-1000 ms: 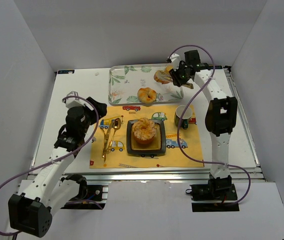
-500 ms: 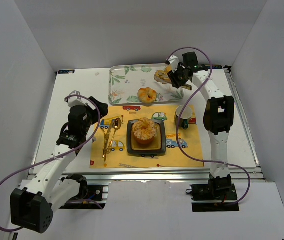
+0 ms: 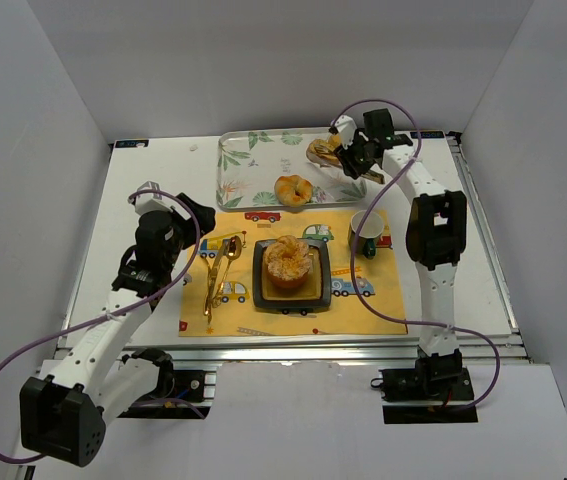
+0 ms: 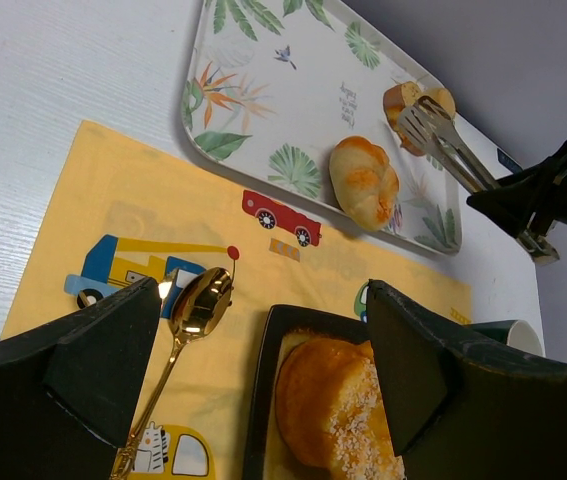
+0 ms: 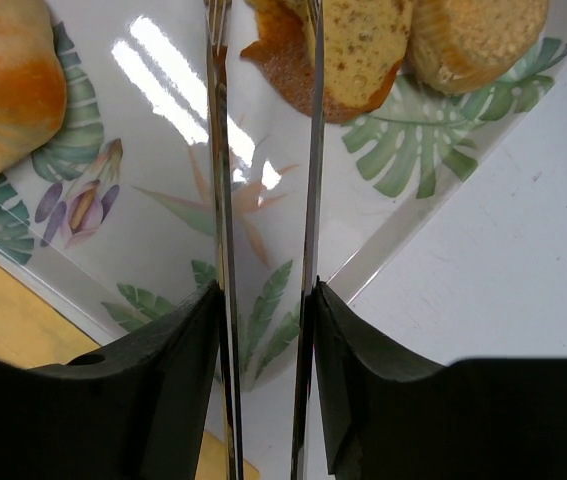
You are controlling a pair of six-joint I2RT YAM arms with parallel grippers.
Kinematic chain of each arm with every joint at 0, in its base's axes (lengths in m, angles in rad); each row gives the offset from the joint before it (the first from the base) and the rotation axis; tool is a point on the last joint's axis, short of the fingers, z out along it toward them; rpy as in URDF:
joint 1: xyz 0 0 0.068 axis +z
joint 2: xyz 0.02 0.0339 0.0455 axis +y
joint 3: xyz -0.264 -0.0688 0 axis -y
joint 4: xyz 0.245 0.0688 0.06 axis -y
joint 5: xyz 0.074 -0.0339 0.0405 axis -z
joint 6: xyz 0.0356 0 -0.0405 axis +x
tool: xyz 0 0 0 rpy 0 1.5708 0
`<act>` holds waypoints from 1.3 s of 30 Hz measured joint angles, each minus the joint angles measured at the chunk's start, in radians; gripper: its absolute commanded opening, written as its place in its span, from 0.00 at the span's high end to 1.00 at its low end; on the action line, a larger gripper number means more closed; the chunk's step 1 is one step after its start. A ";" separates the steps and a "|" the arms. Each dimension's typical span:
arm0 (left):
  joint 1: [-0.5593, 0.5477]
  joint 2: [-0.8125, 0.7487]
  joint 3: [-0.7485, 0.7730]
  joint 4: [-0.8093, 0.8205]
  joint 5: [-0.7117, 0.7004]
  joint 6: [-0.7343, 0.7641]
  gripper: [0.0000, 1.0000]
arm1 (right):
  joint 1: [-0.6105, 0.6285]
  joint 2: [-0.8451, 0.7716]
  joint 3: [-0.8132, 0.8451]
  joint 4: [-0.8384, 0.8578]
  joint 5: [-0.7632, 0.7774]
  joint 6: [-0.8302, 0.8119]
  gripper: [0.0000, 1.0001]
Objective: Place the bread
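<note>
A leaf-print tray (image 3: 248, 160) at the back holds a round bun (image 3: 292, 189) and cut bread pieces (image 3: 321, 151) in its far right corner. My right gripper (image 3: 363, 157) is shut on metal tongs (image 3: 338, 160) whose tips reach those pieces. In the right wrist view the gripper (image 5: 266, 300) squeezes the tongs (image 5: 221, 200); their arms straddle the crust end of a bread slice (image 5: 363, 40), and the tips are cut off at the top. A sugared bun (image 3: 289, 260) sits on a black plate (image 3: 260, 278). My left gripper (image 4: 261, 300) is open and empty above the mat.
A yellow car-print mat (image 3: 363, 300) lies under the plate. A gold spoon (image 4: 198, 300) and fork lie on its left part. A green mug (image 3: 365, 232) stands on its right edge, just below the tray. A second round slice (image 5: 473, 35) lies in the tray corner.
My right gripper has lowered the tongs slightly, onto the bread pieces in the tray corner. My left arm has barely moved.
</note>
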 measured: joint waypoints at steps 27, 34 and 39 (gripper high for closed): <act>0.000 -0.033 0.000 -0.001 -0.003 0.000 0.08 | -0.001 -0.129 -0.134 0.150 -0.048 -0.010 0.53; 0.000 -0.033 0.000 -0.001 -0.003 -0.001 0.08 | -0.001 -0.051 -0.083 0.121 -0.040 -0.021 0.53; 0.000 -0.033 0.000 -0.001 -0.003 0.000 0.08 | -0.001 -0.031 -0.081 0.099 -0.025 -0.033 0.53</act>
